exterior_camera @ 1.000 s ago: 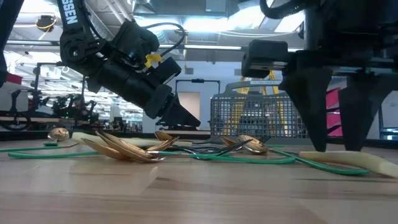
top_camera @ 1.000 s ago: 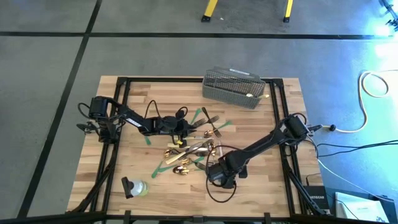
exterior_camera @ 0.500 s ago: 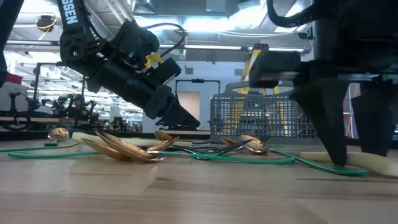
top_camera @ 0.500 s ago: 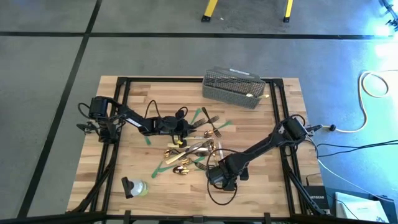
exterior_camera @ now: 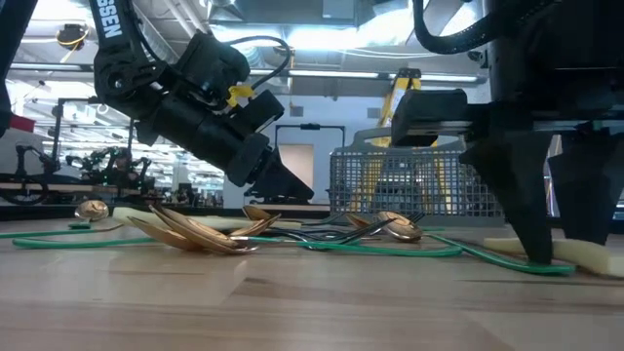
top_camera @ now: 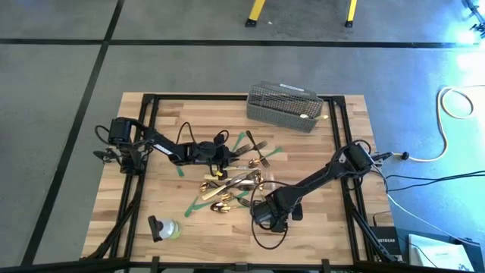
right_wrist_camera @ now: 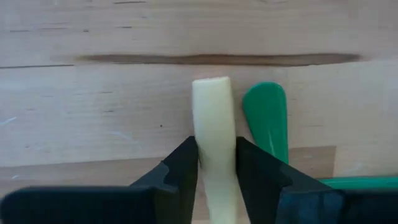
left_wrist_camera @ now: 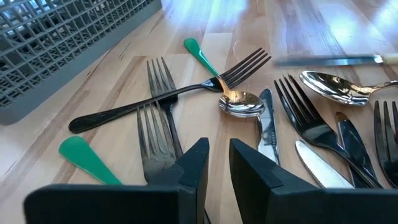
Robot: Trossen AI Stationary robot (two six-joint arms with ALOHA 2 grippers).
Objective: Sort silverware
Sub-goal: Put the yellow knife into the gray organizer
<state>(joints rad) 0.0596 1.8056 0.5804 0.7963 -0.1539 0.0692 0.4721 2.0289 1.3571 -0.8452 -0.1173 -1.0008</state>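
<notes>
The silverware [top_camera: 235, 182] lies in a loose heap mid-table: gold spoons, dark forks and cream-handled knives, with green-handled pieces among them. At the heap's near right side, my right gripper [top_camera: 261, 212] points down, shut on a knife's cream handle [right_wrist_camera: 211, 106] that lies flat on the wood. My left gripper [top_camera: 223, 157] hangs slanted above the heap's far side, clear of the table [exterior_camera: 297, 187]. Its fingers are shut to a narrow slit [left_wrist_camera: 217, 158] with nothing between them. Dark forks [left_wrist_camera: 165, 106] and a spoon [left_wrist_camera: 241, 102] lie just ahead of it. My right gripper pinches the knife's cream handle [right_wrist_camera: 214, 134] between its two fingers, a short way in from the handle's free end [right_wrist_camera: 211, 84]. The fingers come from above, pointing down, and lie across the handle. The knife lies flat on the table [exterior_camera: 585, 255].
A grey wire mesh basket [top_camera: 282, 106] stands at the table's far edge. A green handle end [right_wrist_camera: 266, 115] lies right beside the held handle. A small bottle-like object [top_camera: 163, 227] lies near the front left corner. Bare wood shows along the near edge.
My right gripper's fingers have drawn together, from standing wide on either side of the cream handle to closing on it. The knife has stayed flat on the table.
</notes>
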